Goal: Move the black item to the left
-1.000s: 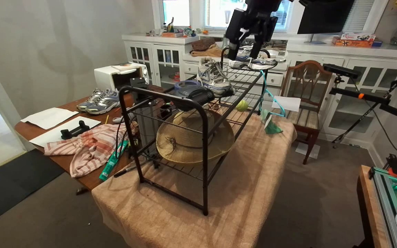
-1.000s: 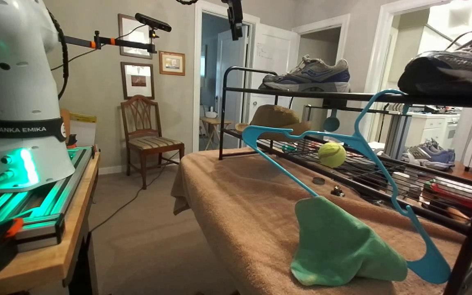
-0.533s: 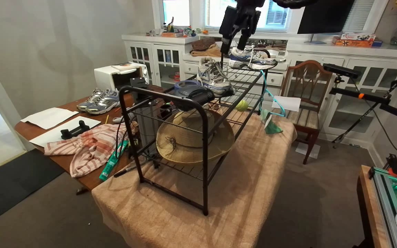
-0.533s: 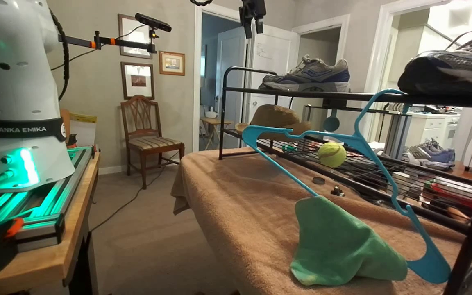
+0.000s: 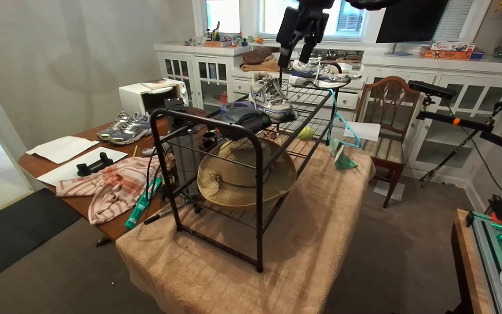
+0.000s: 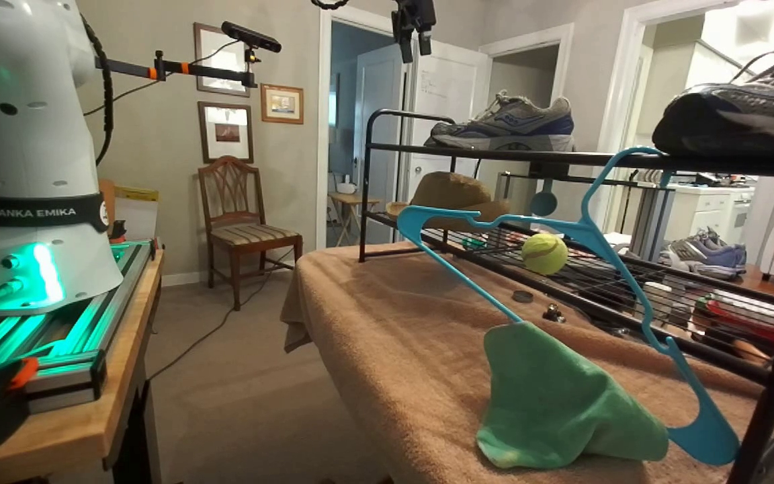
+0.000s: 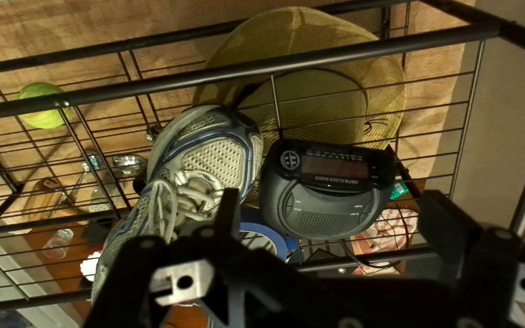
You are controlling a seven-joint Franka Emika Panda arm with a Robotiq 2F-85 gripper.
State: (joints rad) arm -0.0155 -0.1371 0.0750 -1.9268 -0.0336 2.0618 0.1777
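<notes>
Partly glossy, rounded clock radio point(image 7: 325, 193)

White cabinets point(image 5: 193, 74) and framed wall pictures point(image 6: 226, 132) show a home.

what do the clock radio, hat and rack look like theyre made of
Clock radio: probably moulded plastic; matte dark grey body with speaker holes, glossy black display face.
Hat: looks like woven straw, or an imitation, dull finish; fine rings run round the brim.
Rack: likely metal tubes and thin wires, dark and slightly shiny; highlights run along its bars.
</notes>
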